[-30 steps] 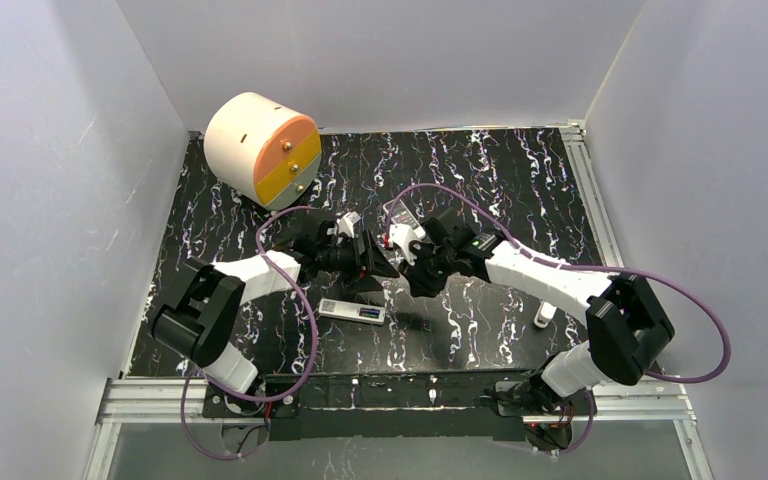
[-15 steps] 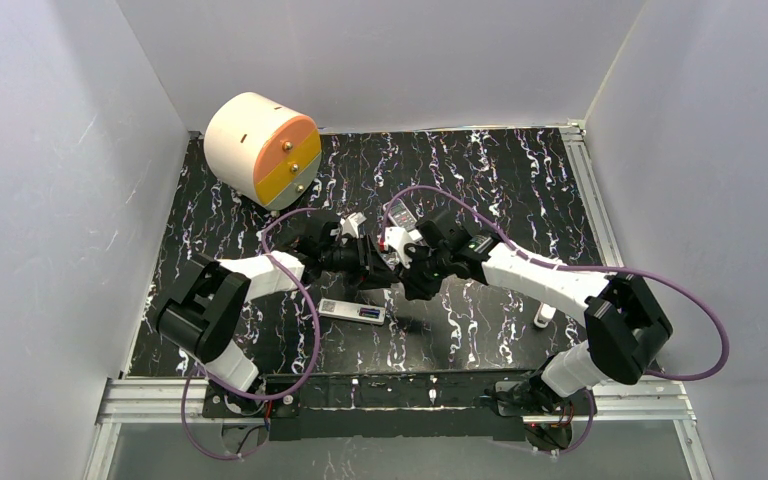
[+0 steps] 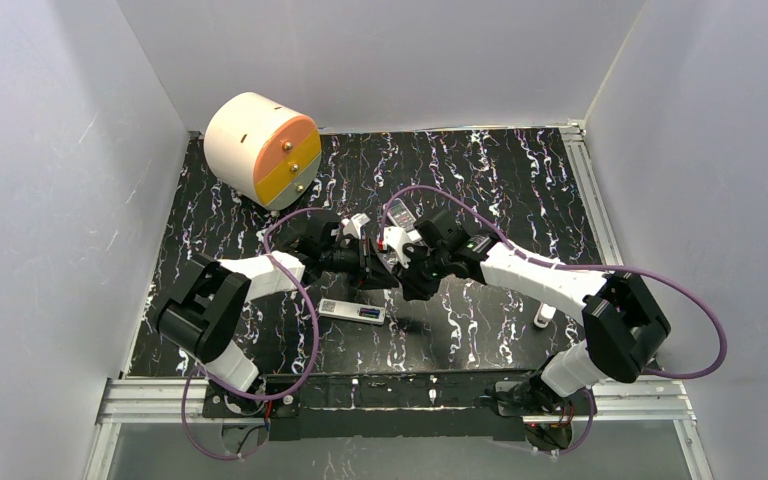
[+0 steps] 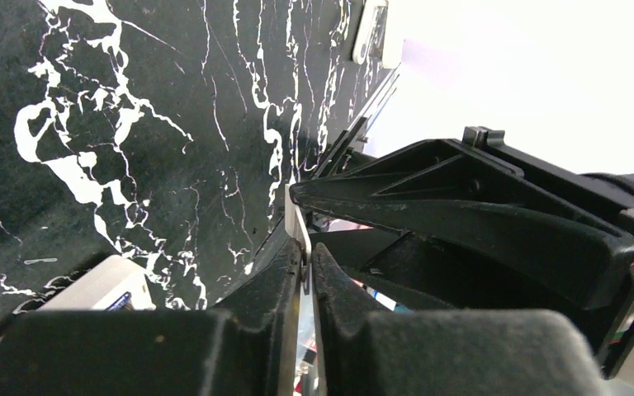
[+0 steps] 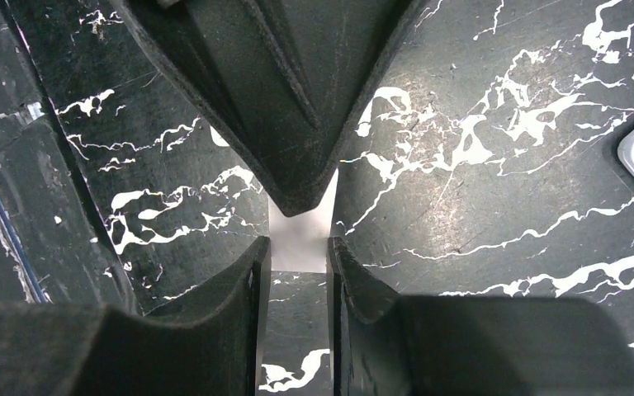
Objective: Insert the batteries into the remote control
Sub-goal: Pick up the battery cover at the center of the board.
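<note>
A white remote control (image 3: 352, 312) lies flat on the black marbled table (image 3: 480, 170), just in front of both grippers. It also shows as the remote control (image 4: 107, 289) at the lower left of the left wrist view. Above it, mid-table, the two grippers meet tip to tip. My right gripper (image 3: 394, 262) (image 5: 297, 247) is shut across the width of a thin white flat piece (image 5: 299, 239). My left gripper (image 3: 376, 266) (image 4: 305, 252) is shut on the thin edge of the same white piece (image 4: 295, 216). I cannot tell what this piece is. Batteries show in the remote control's open compartment.
A cream drum (image 3: 260, 150) with an orange and yellow face stands at the back left corner. A small white object (image 3: 545, 315) lies in front of the right arm. Grey walls close in three sides, and purple cables loop over both arms.
My left gripper has closed from open onto the white piece. The right arm has hardly moved and kept its grip.
</note>
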`<state>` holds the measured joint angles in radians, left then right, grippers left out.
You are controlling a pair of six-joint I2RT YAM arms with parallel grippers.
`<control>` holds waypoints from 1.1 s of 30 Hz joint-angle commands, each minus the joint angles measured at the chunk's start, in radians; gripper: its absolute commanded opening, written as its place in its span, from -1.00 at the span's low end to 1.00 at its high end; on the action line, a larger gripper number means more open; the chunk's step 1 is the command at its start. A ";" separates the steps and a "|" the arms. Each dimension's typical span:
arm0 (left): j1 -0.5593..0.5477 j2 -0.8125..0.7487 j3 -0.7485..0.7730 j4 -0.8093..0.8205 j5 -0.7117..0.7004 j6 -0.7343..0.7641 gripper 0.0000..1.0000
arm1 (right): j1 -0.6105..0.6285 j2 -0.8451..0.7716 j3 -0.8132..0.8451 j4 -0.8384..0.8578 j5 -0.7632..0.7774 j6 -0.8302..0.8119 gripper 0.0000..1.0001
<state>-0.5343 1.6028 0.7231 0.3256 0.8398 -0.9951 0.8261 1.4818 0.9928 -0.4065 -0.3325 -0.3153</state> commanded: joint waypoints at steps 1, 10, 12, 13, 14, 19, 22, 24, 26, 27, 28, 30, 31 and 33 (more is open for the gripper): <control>-0.006 -0.007 0.017 0.007 0.053 0.022 -1.00 | 0.005 0.002 0.046 0.043 -0.024 0.018 -0.46; 0.014 -0.052 0.055 -0.003 0.017 0.062 -1.00 | -0.046 -0.074 -0.013 0.117 -0.039 0.158 0.57; 0.030 -0.056 0.058 -0.006 0.011 0.064 -1.00 | -0.072 -0.123 -0.046 0.177 -0.057 0.228 0.62; 0.040 -0.060 0.058 -0.006 0.011 0.062 -1.00 | -0.089 -0.151 -0.065 0.210 -0.060 0.268 0.62; 0.052 -0.066 0.057 -0.007 0.011 0.059 -1.00 | -0.107 -0.183 -0.089 0.252 -0.048 0.318 0.63; 0.095 -0.127 0.054 -0.007 0.003 0.008 -1.00 | -0.229 -0.358 -0.235 0.495 0.087 0.793 0.66; 0.104 -0.168 0.059 -0.007 -0.003 -0.037 -1.00 | -0.251 -0.420 -0.333 0.613 0.174 1.154 0.71; 0.110 -0.191 0.062 -0.007 -0.008 -0.073 -1.00 | -0.250 -0.455 -0.411 0.694 0.209 1.353 0.70; 0.113 -0.211 0.064 0.000 -0.010 -0.102 -1.00 | -0.249 -0.478 -0.504 0.869 0.198 1.497 0.70; 0.114 -0.220 0.064 0.006 -0.010 -0.118 -1.00 | -0.249 -0.482 -0.526 0.910 0.200 1.542 0.71; 0.114 -0.225 0.063 0.014 -0.009 -0.133 -1.00 | -0.248 -0.478 -0.530 0.924 0.187 1.566 0.71; 0.114 -0.235 0.061 0.035 -0.001 -0.169 -1.00 | -0.249 -0.452 -0.517 0.952 0.138 1.597 0.70; 0.114 -0.239 0.059 0.047 0.002 -0.184 -1.00 | -0.246 -0.431 -0.511 0.985 0.102 1.617 0.67; 0.114 -0.246 0.056 0.072 0.003 -0.221 -1.00 | -0.245 -0.390 -0.509 1.081 0.048 1.667 0.59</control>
<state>-0.4271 1.4017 0.7551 0.3519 0.8230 -1.1301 0.5735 1.0508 0.4580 0.3874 -0.1944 1.1473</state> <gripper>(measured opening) 0.020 0.827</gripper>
